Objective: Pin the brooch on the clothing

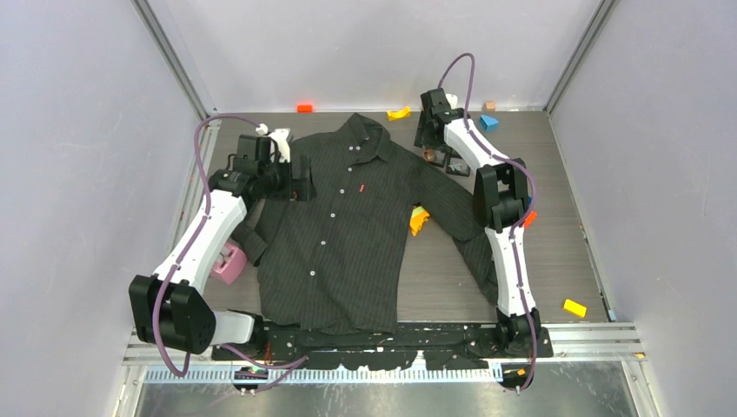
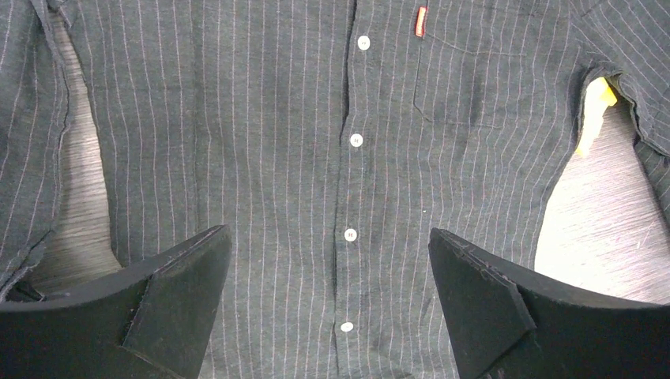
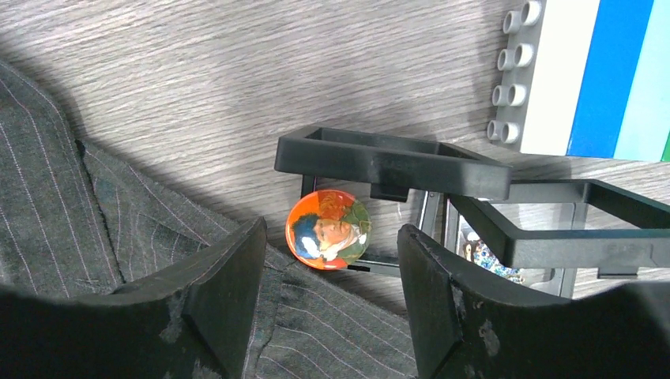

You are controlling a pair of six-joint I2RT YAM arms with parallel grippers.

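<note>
Orange, glossy and round, the portrait brooch point(image 3: 328, 229) lies against a black plastic frame point(image 3: 391, 162), beside the sleeve of the charcoal pinstriped shirt point(image 3: 47, 205). The right gripper point(image 3: 330, 241) straddles it, jaws apart; the left gripper point(image 2: 328, 249) hangs open over the shirt front. Closing may snag sleeve cloth or pop the slick dome loose.

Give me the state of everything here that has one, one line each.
Shirt, flat, front up, buttoned.
Brooch, loose beside the sleeve, not pinned.
Left gripper, open over the shirt front.
Right gripper, open, lined up on the brooch, not gripping it.
</note>
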